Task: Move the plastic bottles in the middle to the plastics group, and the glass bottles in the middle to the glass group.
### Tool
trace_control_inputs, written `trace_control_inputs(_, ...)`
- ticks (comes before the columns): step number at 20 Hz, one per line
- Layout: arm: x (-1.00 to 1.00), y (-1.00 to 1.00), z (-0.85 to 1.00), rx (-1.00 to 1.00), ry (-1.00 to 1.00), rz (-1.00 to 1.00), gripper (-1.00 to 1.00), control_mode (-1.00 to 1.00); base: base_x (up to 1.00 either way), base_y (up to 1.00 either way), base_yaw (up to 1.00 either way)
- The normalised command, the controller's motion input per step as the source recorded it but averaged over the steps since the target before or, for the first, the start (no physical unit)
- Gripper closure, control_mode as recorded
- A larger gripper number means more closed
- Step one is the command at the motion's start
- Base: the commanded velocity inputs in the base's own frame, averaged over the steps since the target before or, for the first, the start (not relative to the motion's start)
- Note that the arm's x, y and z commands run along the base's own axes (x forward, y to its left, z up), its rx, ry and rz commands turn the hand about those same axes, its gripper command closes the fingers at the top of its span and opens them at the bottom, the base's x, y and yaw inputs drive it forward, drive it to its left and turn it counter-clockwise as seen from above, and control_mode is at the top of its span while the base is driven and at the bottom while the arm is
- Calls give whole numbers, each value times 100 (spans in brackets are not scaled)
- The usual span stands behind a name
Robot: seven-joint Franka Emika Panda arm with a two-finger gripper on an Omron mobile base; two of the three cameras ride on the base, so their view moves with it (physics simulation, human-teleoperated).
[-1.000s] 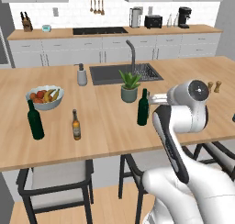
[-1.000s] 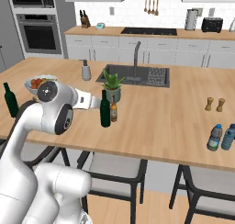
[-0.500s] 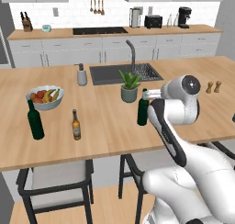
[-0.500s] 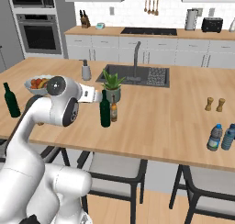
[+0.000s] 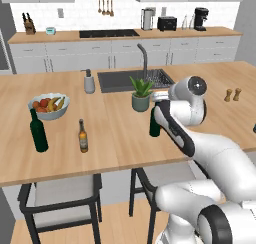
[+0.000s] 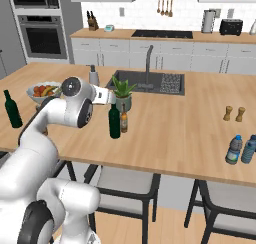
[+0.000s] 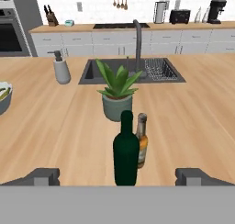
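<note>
- Step: lining up on the middle wine bottle (image 7: 125,150), upright dead ahead at 12 o'clock in the hand view; brown beer bottle (image 7: 142,140) just behind it at 1 o'clock, by the potted plant (image 7: 117,91).
- Gripper (image 7: 118,176) spread wide, holding nothing; fingertips (image 7: 42,176) well short of the bottle, not touching.
- Next, my guess: advance, close on the body, carry to the glass group (image 5: 38,132) near the fruit bowl (image 5: 48,106).

No text, brand or number can be read anywhere. The small amber glass beer bottle (image 5: 83,136) on the wooden island carries a pale label, but it is too small and blurred to make out.
</note>
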Motion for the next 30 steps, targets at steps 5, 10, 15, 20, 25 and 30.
trace_control_inputs(5, 52, 0, -2, 0, 0, 0, -100, -100, 0, 0, 0)
trace_control_inputs(10, 40, 0, -4, 0, 0, 0, -100, -100, 0, 0, 0)
trace_control_inputs(15, 36, -8, -8, 1, 0, 0, -100, -100, 0, 0, 0)
trace_control_inputs(20, 34, -10, -14, 2, 1, 0, -100, -100, 0, 0, 0)
trace_control_inputs(25, 31, -16, -8, 2, 1, 0, -100, -100, 0, 0, 0)
trace_control_inputs(30, 19, -6, -28, 0, 0, 0, -100, -100, 0, 0, 0)
